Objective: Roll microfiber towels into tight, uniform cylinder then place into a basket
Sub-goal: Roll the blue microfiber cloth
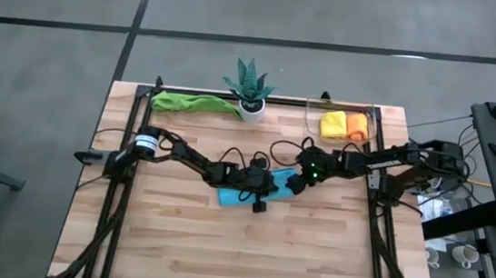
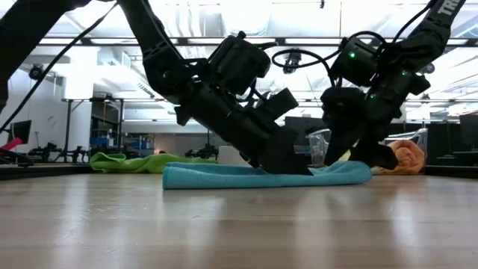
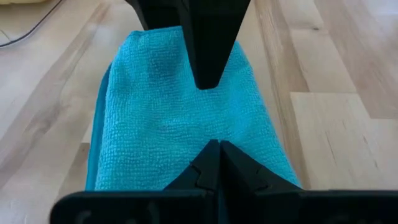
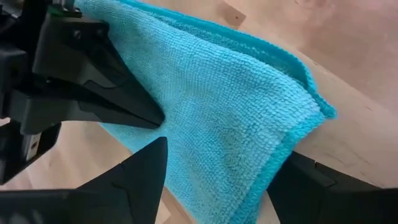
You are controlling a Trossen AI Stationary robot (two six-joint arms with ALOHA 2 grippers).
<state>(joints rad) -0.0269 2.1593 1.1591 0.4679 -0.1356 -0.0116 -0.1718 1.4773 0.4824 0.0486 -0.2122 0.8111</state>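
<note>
A light blue towel lies folded into a flat strip at the table's middle; the low view shows it as a blue strip. My left gripper is shut, its tips down on the towel's top. My right gripper is open at the towel's right end. One of its fingers stands over the cloth, the other beside the cloth's edge over bare wood. The clear basket at the far right holds a yellow roll and an orange roll. A green towel lies loose at the far left. My left gripper presses its shut fingertips down on the towel's upper face, near the middle of the strip. It slants down from the table's left. The towel lies flat on the wood under it. My right gripper: I cannot tell whether its fingers touch the cloth.
A potted spiky plant stands at the far edge between the green towel and the basket. Bare wood stretches across the near half of the table. Cables trail off the right edge.
</note>
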